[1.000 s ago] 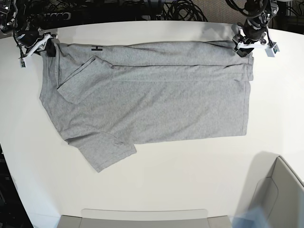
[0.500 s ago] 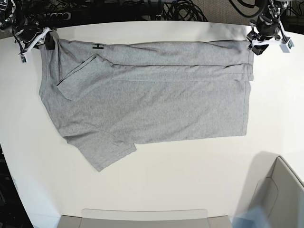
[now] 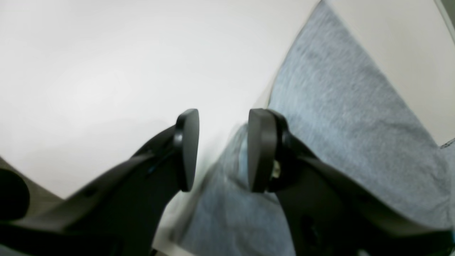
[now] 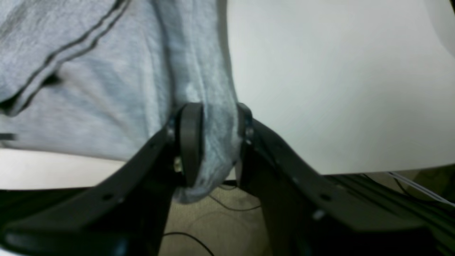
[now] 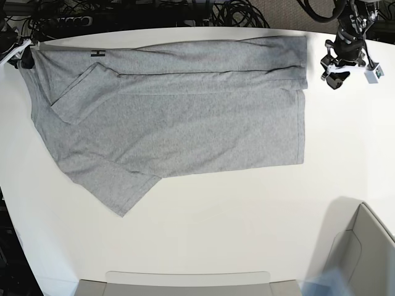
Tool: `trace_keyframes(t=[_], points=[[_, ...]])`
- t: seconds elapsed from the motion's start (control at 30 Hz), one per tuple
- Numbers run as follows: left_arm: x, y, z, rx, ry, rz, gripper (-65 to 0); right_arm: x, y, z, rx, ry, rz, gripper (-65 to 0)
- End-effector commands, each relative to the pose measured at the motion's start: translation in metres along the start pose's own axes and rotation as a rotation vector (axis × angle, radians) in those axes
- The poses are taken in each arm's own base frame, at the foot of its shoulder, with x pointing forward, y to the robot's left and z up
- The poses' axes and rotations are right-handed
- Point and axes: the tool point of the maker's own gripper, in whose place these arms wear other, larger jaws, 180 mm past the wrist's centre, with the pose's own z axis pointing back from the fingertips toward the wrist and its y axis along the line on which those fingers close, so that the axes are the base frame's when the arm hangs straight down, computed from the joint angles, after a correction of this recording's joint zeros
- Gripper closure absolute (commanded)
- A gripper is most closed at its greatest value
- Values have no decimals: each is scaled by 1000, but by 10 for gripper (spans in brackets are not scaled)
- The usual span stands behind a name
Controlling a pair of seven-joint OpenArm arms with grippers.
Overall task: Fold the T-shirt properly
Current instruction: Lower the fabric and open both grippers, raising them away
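1. Left pincer (image 3: 222, 149): jaws apart, empty, beside the hem of the T-shirt (image 5: 185, 117).
2. Right pincer (image 4: 213, 142): clamped on a bunched fold at the shoulder end.
3. T-shirt: flat on the table (image 5: 234, 222), far edge folded over; next, regrasp the hem.
4. The wrist views show jaw states.

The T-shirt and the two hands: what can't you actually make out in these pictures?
- The T-shirt's lettering: base view, only one black letter shows at the far fold; the rest is hidden.
- Right hand: base view, cut off by the left edge; the right wrist view shows it pinching cloth.
- Left hand: left wrist view is blurred; the hand is open and the shirt beneath is smeared.
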Motion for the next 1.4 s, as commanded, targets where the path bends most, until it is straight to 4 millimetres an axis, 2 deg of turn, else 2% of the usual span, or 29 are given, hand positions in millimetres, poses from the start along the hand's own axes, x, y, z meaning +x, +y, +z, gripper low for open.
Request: trace_keyframes(t=[0.0,0.13,0.33,0.4,0.47,0.53,0.77,0.93,1.1,1.37], points=[[14,-6,1,-16,-32,-44,-235,6,4,2,14,0,25,-155],[29,-12,-1,-34,-41,-122,-235,-6,11,1,24,53,18,-157],[42,-20,-4,-52,-69,-136,-235,-4,9,1,15,56,19,-157],[43,-20,-4,-53,-71,-135,-235,-5,5,2,13,75,35,-157],[42,-21,-4,-54,-72,-132,-235,-18,4,-1,15,122,38,-157],[42,-21,-4,-56,-72,-130,-235,-22,2,-5,-2,150,63,-157],[32,-21,-4,-53,-65,-77,-235,-11,-10,-14,-88,155,149,-157],[25,-22,-6,-55,-52,-58,-235,-2,-11,-17,-97,138,162,-157],[33,-30,-8,-74,-74,-51,-235,14,-6,-13,-100,101,201,-157],[33,-30,-9,-73,-74,-50,-235,19,2,-9,-89,89,235,-154]])
